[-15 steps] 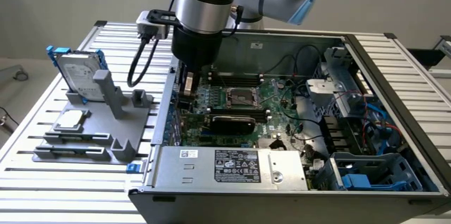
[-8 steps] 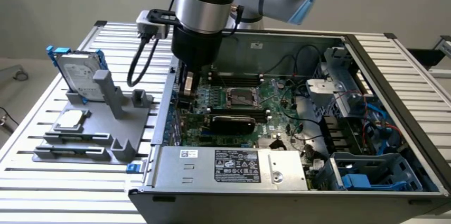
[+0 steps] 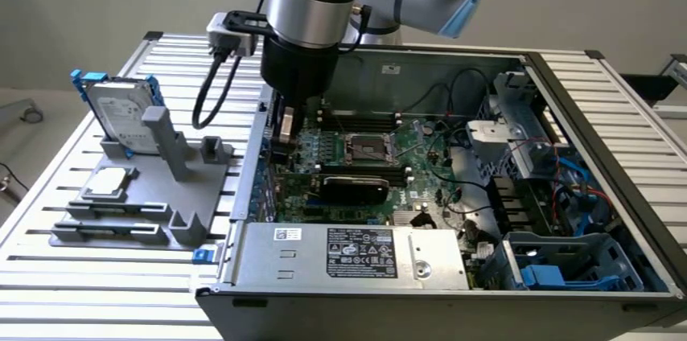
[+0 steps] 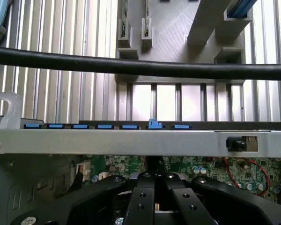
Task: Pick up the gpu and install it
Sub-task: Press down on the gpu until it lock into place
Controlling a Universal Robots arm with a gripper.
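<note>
- Desk (image 3: 64,277) is carrying the open PC case (image 3: 601,92), w/ the arm (image 3: 311,3) reaching down inside.
- Gpu (image 3: 355,188) is sitting on the mobo (image 3: 371,148), just beside the jaws, toward the PSU (image 3: 355,252) side.
- Its long axis is running across the board, away from the jaws; black shroud is facing the PSU.
- Probably light, stiff, fragile, w/ a slippery shroud; gripping by the board edges or bracket is looking safest.
- Jaws are pressing fully together, prob. holding nothing.

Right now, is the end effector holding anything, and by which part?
Nothing, as far as shows: the end effector is shut with its fingers together, and the gpu sits on the motherboard inside the case, apart from it.
</note>
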